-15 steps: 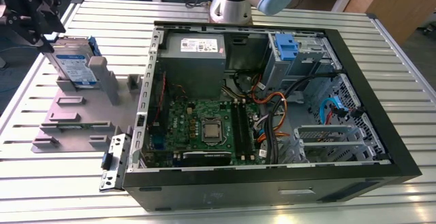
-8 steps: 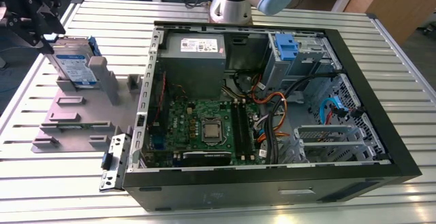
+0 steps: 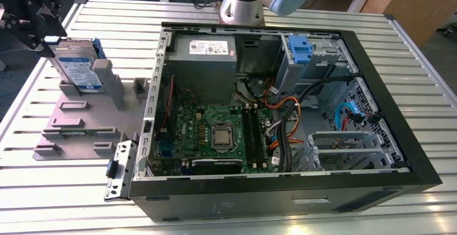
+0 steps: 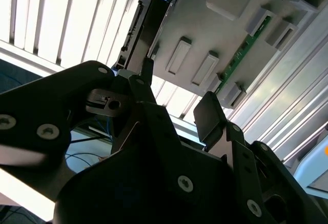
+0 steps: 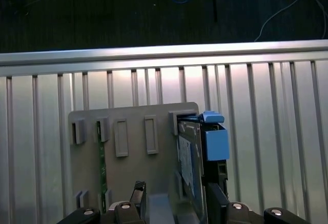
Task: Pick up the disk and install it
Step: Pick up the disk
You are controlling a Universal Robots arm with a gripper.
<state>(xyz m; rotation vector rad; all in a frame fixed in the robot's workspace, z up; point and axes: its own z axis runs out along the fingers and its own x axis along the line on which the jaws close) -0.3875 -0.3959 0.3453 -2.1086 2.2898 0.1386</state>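
Hovering over the upright disk (image 5: 189,158) on its grey stand (image 5: 132,171): spread claw (image 5: 177,189).

1 grey post (image 3: 105,77) crowds the disk (image 3: 76,68); its top stands free.

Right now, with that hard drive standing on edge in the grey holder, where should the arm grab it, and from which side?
From above, by the two broad flat faces near the top edge. The disk stands on edge in the grey plastic stand, whose posts hem in its lower part, so probably only the top is free.
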